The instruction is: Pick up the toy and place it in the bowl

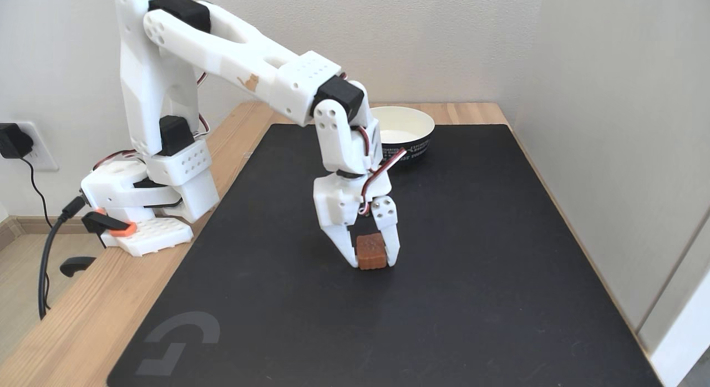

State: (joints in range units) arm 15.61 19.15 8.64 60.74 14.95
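Fixed view: your white gripper pinches the small reddish-brown bumpy-topped toy at the black mat, mid-mat. Navy-sided paper bowl, cream inside, stands behind the arm, well apart.

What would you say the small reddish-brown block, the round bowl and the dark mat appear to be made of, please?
The small reddish-brown block looks like soft rubber or foam: matte, rounded edges, bumpy top. The round bowl looks like paper: thin rim, smooth cream inside, dark printed outside. The dark mat looks like fabric-topped rubber: flat, matte, a faint grey logo near one corner.
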